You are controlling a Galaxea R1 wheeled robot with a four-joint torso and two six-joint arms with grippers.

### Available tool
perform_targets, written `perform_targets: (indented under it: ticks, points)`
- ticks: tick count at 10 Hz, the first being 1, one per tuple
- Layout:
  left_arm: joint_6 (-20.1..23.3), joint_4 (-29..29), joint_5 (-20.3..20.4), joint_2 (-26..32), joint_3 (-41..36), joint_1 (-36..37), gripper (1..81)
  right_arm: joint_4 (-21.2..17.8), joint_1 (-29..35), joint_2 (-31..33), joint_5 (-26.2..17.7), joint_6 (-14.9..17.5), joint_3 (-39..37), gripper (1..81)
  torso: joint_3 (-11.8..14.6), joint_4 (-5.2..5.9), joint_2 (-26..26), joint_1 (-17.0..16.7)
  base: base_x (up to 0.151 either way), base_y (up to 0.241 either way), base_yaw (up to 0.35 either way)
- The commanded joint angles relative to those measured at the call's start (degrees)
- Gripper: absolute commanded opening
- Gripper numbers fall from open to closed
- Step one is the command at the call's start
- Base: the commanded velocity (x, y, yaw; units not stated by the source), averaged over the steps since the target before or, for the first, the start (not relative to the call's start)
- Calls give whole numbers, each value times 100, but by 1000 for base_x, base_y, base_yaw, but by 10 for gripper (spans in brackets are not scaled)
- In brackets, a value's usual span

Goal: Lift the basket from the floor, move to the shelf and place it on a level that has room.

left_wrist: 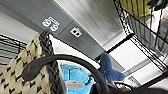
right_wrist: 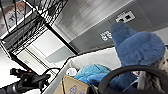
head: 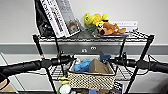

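Basket [head: 91,80]: cream, woven-look sides, between both arms at the shelf's [head: 143,50] second level [head: 56,72], full of soft toys.
Left gripper [head: 68,60]: at the basket's left end; jaws' opening cannot be told.
Right gripper [head: 113,60]: at the right end; likewise unclear.
Risk: the basket looks only partly over the wire grid, so releasing early could tip it off the near edge.

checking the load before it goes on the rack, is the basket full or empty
Full. The basket holds a blue plush toy and a brown cardboard piece, both rising above its rim.
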State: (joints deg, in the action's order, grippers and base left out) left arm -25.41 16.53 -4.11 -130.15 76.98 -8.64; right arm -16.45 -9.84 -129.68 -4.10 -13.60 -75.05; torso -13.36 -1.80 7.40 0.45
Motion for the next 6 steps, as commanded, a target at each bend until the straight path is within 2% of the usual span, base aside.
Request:
perform_targets:
  ticks: [1,6]
  points:
    - [-8,-18,-2,-390,405,1351,10,-122,1409,-280,225,25,-308,10,0,0,0,0,0,0,0]
    - [9,-123,-380,-995,1493,1466,10,-34,1533,-667,5,33,-1108,10,-7,0,-2,0,0,0,0]
